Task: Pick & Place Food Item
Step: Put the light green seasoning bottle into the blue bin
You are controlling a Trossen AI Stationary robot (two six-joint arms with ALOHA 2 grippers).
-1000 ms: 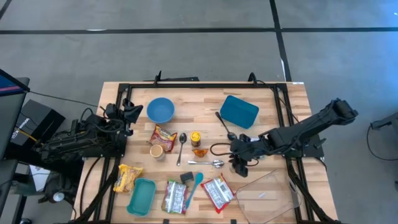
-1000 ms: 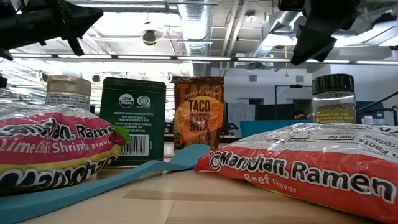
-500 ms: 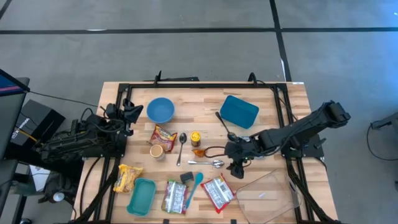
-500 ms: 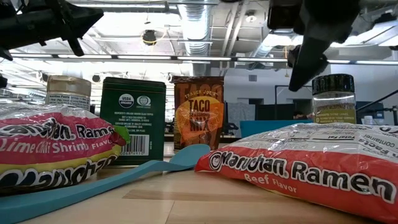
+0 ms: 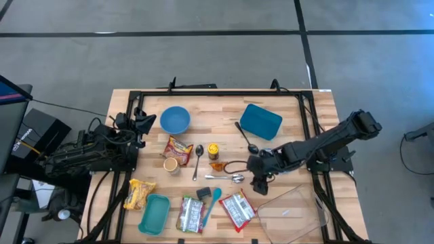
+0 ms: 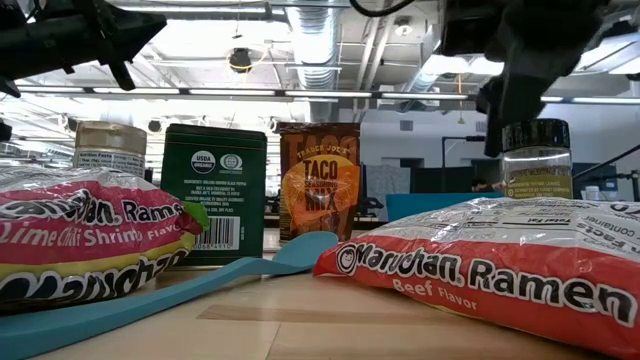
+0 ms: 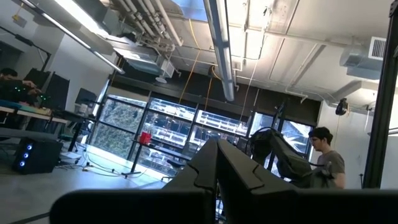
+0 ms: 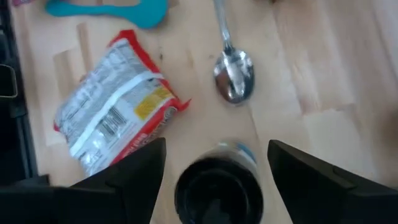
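Seen from above, the right gripper (image 5: 260, 177) hangs over the middle of the pale wooden slatted table (image 5: 298, 108), just beside the bowl of a metal spoon (image 5: 230, 178) and not far from the clear rectangular plastic container (image 5: 293, 213) at the near right corner, which looks like a likely drop spot. The left gripper (image 5: 144, 120) waits folded at the left edge beside the round blue bowl (image 5: 175, 120), out of the way. At table height, a clear glass spice jar with a black lid (image 6: 537, 160) stands upright behind the red beef-flavour ramen packet (image 6: 500, 270), the right arm's dark fingers just above its lid. The left wrist camera looks off into the room, its fingers pressed together. The right wrist camera looks straight down on the jar's black lid (image 8: 217, 188), centred between the spread fingers (image 8: 134, 171), which straddle it without touching, probably lined up to close on it.
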